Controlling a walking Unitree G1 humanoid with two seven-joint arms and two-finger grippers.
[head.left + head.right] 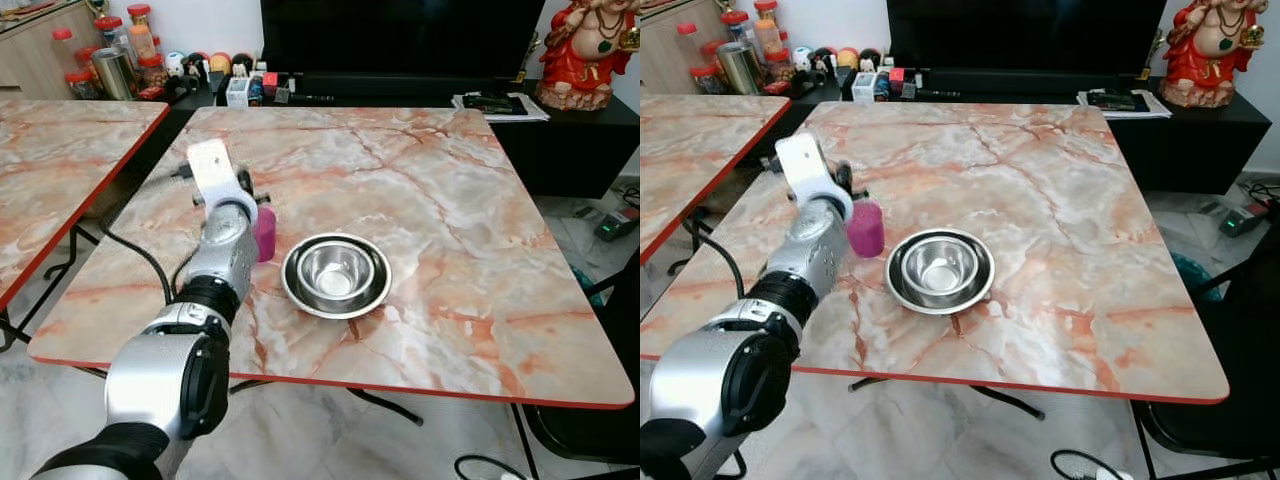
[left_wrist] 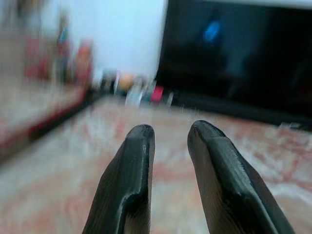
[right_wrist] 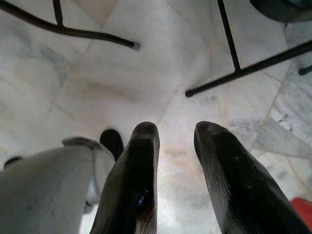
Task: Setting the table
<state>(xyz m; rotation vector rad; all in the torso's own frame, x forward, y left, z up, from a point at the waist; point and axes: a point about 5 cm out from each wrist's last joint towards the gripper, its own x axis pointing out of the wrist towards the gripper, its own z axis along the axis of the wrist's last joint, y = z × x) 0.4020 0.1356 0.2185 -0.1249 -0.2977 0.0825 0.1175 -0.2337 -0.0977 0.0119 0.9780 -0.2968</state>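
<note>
Your left tool (image 2: 168,141), fingers slightly parted and empty, hovers beside the pink cup (image 1: 866,229): likely light, stiff, slick plastic, so grip its sides mid-height.

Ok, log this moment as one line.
left claw: open, empty, over table | pink cup: upright beside steel bowls | right claw: open, above floor

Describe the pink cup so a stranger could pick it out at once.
Start at the big marble-patterned table with the red edge, in front of the black TV stand. Near its front middle stand nested steel bowls; the pink cup stands upright just left of them, beside the left arm's wrist. It is the one bright pink thing on that tabletop.
</note>
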